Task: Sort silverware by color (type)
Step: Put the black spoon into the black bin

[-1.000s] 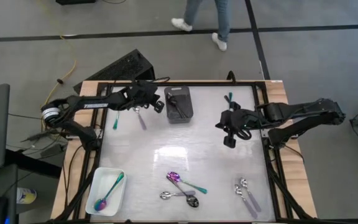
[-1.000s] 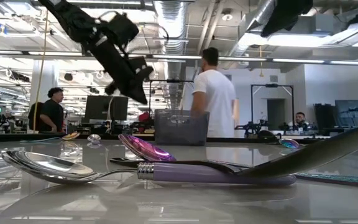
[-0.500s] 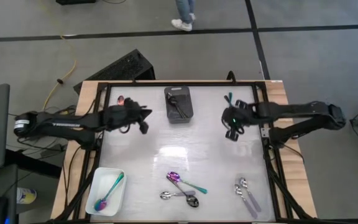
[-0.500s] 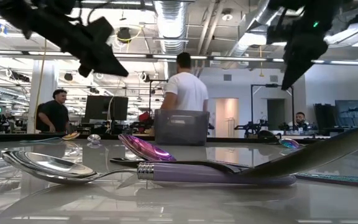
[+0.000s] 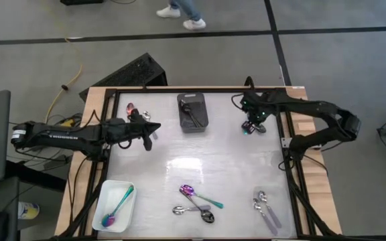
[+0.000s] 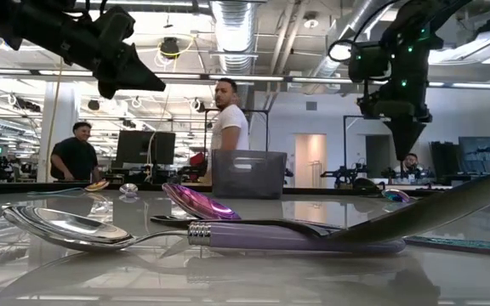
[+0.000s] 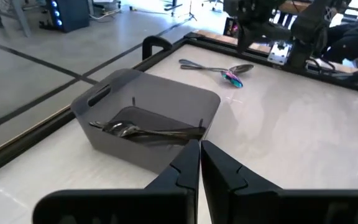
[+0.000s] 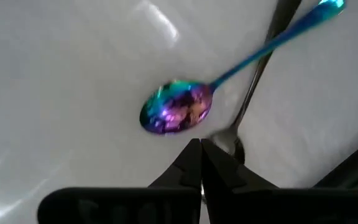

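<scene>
White table [image 5: 200, 154] bears a grey bin [image 5: 193, 112], a white tray [image 5: 106, 204], and scattered spoons [image 5: 198, 203] at several spots.

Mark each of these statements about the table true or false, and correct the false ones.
1. The white tray holds a rainbow spoon. True.
2. The grey bin is empty. False: dark utensils lie inside it.
3. The right hand is over the table's far right corner, above a rainbow spoon that crosses a dark spoon. True.
4. The left hand grips a silver spoon. False: its fingers are shut on nothing.
5. All the spoons are already sorted. False: a mixed cluster lies loose near the front edge, and a pair of spoons to its right.
</scene>
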`<control>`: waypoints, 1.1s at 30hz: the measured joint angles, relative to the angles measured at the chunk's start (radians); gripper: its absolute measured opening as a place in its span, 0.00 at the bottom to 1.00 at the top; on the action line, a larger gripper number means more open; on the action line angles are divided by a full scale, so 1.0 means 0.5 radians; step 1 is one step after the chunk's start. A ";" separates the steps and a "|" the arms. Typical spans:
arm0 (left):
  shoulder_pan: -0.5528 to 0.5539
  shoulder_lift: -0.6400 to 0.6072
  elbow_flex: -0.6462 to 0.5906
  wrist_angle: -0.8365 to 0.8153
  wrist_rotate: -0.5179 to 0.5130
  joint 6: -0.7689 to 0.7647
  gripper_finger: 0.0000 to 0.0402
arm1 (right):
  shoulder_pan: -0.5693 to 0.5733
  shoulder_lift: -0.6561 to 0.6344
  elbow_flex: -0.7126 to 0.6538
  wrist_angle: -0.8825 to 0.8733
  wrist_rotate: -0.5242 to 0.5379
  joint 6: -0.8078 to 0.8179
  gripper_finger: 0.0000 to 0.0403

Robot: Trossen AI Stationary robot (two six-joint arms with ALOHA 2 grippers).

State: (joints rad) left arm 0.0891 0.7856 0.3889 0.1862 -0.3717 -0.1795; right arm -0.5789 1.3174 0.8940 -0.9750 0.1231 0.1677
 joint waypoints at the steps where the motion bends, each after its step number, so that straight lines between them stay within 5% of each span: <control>1: 0.000 0.001 0.000 -0.017 0.000 0.001 0.00 | -0.005 0.003 0.000 0.017 0.030 0.011 0.06; 11: 0.000 0.002 0.000 -0.033 0.053 -0.004 0.00 | -0.276 0.257 0.001 0.145 0.102 0.008 0.11; 21: 0.000 0.002 0.000 -0.030 0.095 -0.015 0.00 | -0.316 0.494 0.001 0.254 0.063 -0.037 0.18; 33: 0.000 0.002 0.000 -0.006 0.095 -0.035 0.00 | -0.329 0.645 0.000 0.316 0.064 -0.098 0.42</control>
State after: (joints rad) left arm 0.0891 0.7868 0.3889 0.1833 -0.3244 -0.1970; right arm -0.7433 1.6397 0.8940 -0.8169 0.1551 0.1188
